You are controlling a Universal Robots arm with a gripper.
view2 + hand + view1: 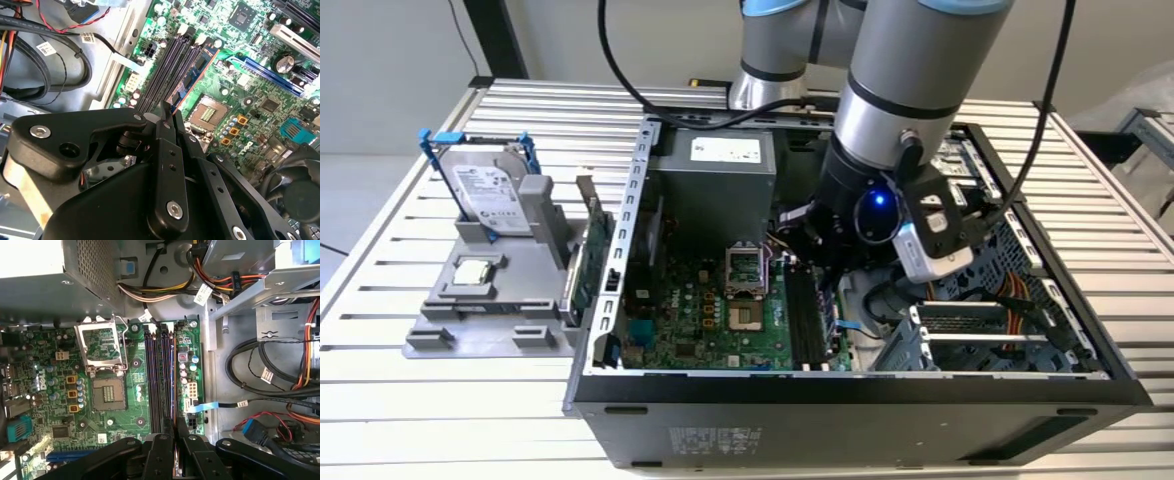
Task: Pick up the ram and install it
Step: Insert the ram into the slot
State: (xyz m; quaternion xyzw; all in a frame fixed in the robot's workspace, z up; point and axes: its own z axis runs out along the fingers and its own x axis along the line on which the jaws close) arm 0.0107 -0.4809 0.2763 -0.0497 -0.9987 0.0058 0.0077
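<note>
Down inside the open PC case [854, 410], w/ the arm [907, 100] reaching in from above. Starting at the exterior view's left, near the table's [400, 400] edge: gray holder [480, 300] carrying a hard drive [491, 195] w/ blue rails, upright. Just beside it, green expansion card [594, 255] on edge, close to the case wall. Then motherboard [707, 320] flat on the case floor, power supply [720, 175] at its far edge. Wrist blocking the board's edge toward the exterior view's right.

Gripper [169, 112] jaws nearly pressed together, pinching one end of the ram [192, 75]. Seen in the second wrist view as a thin blue stick w/ an orange-lit edge, lying along the black slots [165, 70], at the slot closest to the CPU socket [210, 112]. Can't tell whether fully seated or just resting in the slot.

In the first wrist view, gripper [175, 432] from straight above: ram [173, 390] edge-on, just a thin line btwn the slots [155, 380] and the board's cable-side edge; fingertips close around it w/ only a sliver of gap. CPU socket [106, 390] well apart, bare, its lever frame open. Bundled cables [260, 365] beyond the board's edge.
</note>
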